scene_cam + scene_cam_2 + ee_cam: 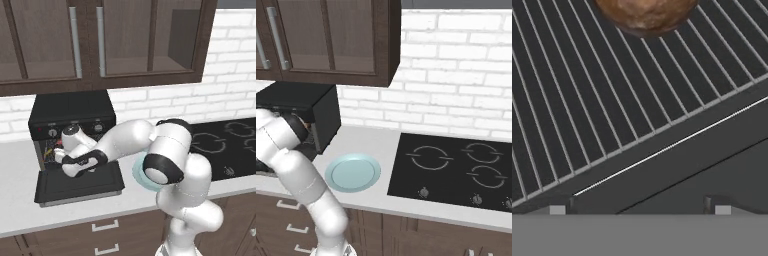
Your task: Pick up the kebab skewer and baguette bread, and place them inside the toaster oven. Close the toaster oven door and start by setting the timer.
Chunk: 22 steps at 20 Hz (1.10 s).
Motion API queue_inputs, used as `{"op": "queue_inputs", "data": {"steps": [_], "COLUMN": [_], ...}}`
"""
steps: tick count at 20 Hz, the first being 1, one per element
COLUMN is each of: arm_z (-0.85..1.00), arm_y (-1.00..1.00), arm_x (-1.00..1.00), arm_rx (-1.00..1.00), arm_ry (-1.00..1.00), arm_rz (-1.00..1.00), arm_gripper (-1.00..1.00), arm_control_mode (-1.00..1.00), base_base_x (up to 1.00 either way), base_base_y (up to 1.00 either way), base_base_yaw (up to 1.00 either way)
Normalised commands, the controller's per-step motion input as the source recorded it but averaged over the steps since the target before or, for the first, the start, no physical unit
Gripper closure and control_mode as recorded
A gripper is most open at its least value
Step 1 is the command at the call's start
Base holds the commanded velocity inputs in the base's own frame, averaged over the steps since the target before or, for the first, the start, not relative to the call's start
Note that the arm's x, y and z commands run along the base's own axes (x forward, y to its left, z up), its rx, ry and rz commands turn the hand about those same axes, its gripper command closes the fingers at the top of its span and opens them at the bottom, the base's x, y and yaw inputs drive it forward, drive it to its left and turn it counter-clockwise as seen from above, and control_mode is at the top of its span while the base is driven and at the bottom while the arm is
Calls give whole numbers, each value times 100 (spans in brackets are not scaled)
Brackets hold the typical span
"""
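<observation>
Baguette bread (646, 14) lies on the wire rack (587, 110) inside the toaster oven (72, 122), set deep enough that the door can swing up past it. The hand (64, 159) hovers at the oven's mouth with its fingers spread and nothing between them, over the toaster oven door (80, 184), which lies dropped flat above the tabletop (20, 210). The kebab skewer (48, 151) seems to rest inside too.
</observation>
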Motion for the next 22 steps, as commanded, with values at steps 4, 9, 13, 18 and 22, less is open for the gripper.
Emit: {"op": "queue_inputs", "data": {"steps": [4,9,13,18,22], "arm_z": [-17,-12,0,0,1], "arm_y": [-16,-5,-10,-1,-6], "arm_x": [33,38,-5,-65,-94], "arm_rx": [-2,-2,0,0,0], "arm_ry": [0,0,0,0,0], "arm_rz": [-11,-10,-3,0,0], "arm_gripper": [-100,-100,-100,-100,-100], "arm_control_mode": [-100,-100,-100,-100,-100], "base_base_x": [0,0,0,0,0], "base_base_y": [0,0,0,0,0], "base_base_yaw": [0,0,0,0,0]}}
